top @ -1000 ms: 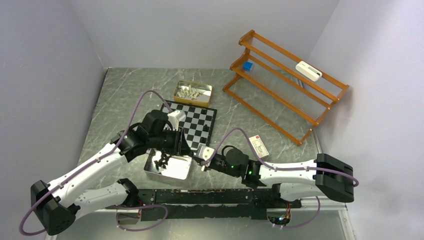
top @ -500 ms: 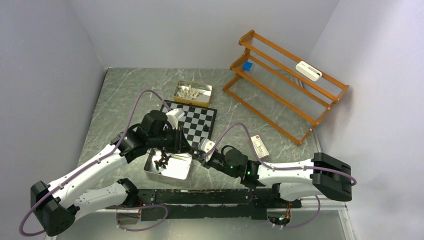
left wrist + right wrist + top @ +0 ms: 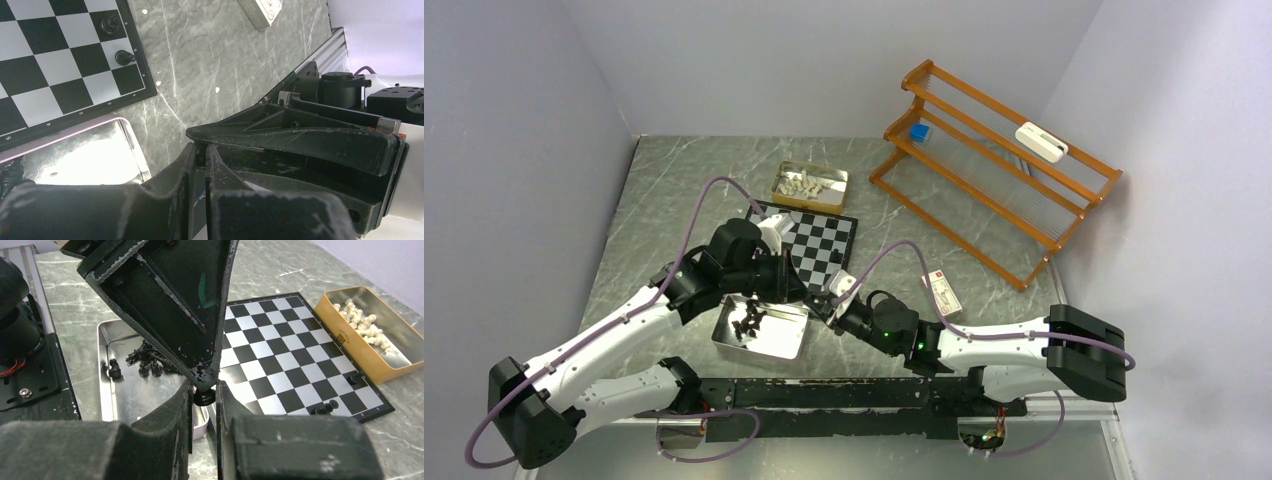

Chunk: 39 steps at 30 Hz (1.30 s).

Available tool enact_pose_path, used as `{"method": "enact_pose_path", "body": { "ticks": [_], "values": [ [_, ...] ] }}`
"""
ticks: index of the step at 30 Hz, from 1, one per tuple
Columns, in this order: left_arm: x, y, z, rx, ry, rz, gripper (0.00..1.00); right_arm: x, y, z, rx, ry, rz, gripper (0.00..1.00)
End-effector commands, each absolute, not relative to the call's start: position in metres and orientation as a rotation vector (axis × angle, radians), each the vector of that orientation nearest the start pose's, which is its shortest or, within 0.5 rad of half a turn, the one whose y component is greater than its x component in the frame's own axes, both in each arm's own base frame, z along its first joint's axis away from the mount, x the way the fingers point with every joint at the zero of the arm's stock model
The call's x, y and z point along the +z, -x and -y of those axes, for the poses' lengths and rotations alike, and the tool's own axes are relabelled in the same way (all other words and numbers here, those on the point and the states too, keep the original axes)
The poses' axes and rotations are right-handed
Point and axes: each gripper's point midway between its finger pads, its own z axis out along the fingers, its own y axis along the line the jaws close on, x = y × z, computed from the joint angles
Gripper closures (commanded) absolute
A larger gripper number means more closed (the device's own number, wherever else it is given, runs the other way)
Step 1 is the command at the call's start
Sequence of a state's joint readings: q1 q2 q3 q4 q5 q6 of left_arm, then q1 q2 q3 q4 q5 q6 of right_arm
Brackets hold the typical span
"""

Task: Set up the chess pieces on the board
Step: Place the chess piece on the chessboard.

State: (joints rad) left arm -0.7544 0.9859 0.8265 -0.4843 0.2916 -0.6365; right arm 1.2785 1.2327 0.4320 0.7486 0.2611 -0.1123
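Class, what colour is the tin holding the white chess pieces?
The tin is golden yellow; right wrist view shows best.

I count one board [image 3: 816, 243], two black pieces [image 3: 353, 377] at its four o'clock side, one silver tray [image 3: 781, 340], one golden tin [image 3: 350, 347].

Both arms bend inward, closed left pincer [image 3: 201, 150] meeting narrowly parted right pincer [image 3: 205, 392] tip to tip.

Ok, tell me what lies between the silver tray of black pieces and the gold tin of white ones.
The board, filling the stretch from the silver tray to the gold tin; the top view shows it.
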Motion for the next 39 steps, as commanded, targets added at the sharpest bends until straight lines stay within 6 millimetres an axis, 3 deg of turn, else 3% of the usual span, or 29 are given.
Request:
{"method": "enact_pose_path", "body": {
  "ticks": [1,9,12,17,23,32,39],
  "values": [
    [0.196,-0.173,0.262,-1.047,-0.306,-2.346,0.92,0.196,-0.163,-0.36,0.724,0.806,-1.39,0.85],
    [0.199,-0.192,0.257,-0.886,-0.317,-2.388,0.94,0.188,-0.162,-0.351,0.693,0.818,-1.509,0.37],
    [0.196,-0.198,0.256,-0.826,-0.337,-2.42,0.94,0.195,-0.156,-0.336,0.746,0.76,-1.515,0.01],
    [0.195,-0.216,0.256,-0.713,-0.353,-2.446,0.94,0.217,-0.154,-0.303,0.766,0.653,-1.504,0.0],
    [0.174,-0.238,0.261,-0.571,-0.38,-2.526,0.94,0.243,-0.154,-0.274,0.754,0.568,-1.521,0.0],
    [0.132,-0.269,0.277,-0.428,-0.412,-2.633,0.95,0.252,-0.151,-0.243,0.763,0.478,-1.56,0.0],
    [0.108,-0.281,0.287,-0.388,-0.409,-2.675,0.95,0.259,-0.151,-0.224,0.764,0.429,-1.534,0.0]
  ]
}}
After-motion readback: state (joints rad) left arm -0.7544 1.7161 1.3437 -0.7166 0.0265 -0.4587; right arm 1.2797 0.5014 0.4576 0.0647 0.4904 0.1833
